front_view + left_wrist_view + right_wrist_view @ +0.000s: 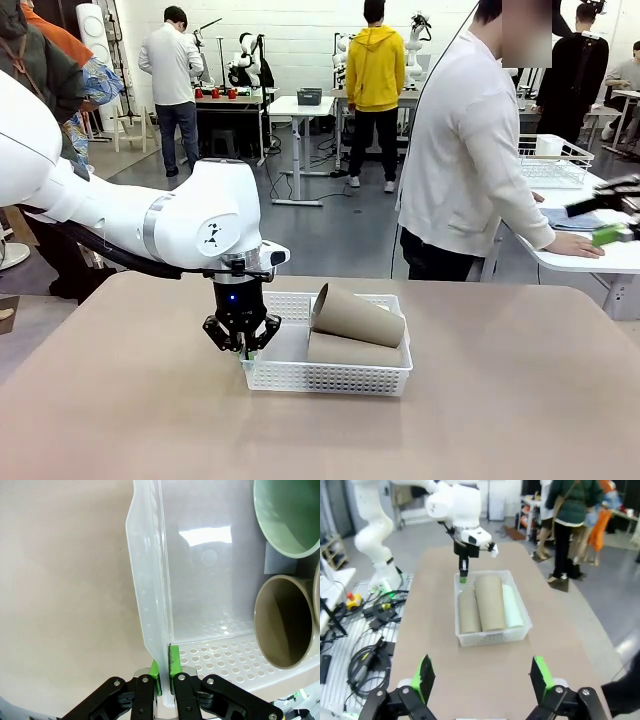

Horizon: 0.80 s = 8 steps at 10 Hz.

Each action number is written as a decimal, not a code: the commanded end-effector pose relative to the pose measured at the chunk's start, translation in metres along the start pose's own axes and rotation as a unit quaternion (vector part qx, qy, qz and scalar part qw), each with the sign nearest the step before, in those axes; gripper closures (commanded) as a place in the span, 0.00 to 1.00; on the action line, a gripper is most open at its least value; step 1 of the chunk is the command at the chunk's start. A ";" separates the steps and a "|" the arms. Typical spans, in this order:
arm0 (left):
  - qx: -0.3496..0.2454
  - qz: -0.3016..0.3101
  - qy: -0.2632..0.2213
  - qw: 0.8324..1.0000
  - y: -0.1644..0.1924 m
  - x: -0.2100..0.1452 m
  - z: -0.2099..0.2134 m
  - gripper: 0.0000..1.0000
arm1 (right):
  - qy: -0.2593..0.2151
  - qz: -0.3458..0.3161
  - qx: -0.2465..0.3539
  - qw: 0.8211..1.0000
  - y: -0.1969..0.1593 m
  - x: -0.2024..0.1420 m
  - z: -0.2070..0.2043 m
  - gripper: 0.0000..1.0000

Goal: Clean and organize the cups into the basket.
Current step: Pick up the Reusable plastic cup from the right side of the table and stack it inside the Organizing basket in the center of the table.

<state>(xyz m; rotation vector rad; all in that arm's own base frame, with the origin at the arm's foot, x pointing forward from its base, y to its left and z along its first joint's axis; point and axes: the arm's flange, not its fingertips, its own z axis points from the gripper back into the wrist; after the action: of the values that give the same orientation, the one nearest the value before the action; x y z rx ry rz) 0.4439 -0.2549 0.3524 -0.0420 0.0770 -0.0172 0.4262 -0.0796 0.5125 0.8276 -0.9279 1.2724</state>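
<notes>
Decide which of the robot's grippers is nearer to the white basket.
Left. The left gripper is shut on the basket wall at its corner. The right gripper hangs open, well back from the basket's far end.

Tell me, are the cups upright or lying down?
Lying down: the cups rest on their sides in the basket, one brown stacked on top.

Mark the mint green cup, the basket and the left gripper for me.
mint green cup (512, 607), right wrist view, on its side wall.
basket (330, 381), front view, on its near perforated wall.
left gripper (164, 672), left wrist view, between its fingertips, shut on the basket's wall.
</notes>
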 end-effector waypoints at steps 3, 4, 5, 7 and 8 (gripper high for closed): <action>0.001 -0.001 0.001 1.000 -0.001 -0.001 0.001 1.00 | -0.033 -0.038 -0.025 0.998 0.014 -0.070 0.000 0.00; 0.001 -0.001 0.001 1.000 -0.001 -0.001 0.001 1.00 | -0.037 -0.052 -0.021 0.998 0.015 -0.084 -0.004 0.00; 0.001 -0.001 0.001 1.000 -0.001 -0.001 0.001 1.00 | -0.040 -0.063 -0.019 0.997 0.013 -0.094 -0.008 0.00; 0.001 -0.001 0.001 1.000 -0.001 -0.001 0.001 1.00 | -0.025 -0.064 -0.010 0.998 0.017 -0.088 -0.003 0.00; 0.001 -0.001 0.001 1.000 -0.001 -0.001 0.001 1.00 | -0.025 -0.064 -0.010 0.998 0.017 -0.088 -0.003 0.00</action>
<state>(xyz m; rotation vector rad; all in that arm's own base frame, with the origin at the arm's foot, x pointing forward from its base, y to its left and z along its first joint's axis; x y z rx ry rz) 0.4438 -0.2550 0.3525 -0.0420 0.0770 -0.0173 0.4061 -0.1107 0.4234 0.9029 -0.9024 1.1267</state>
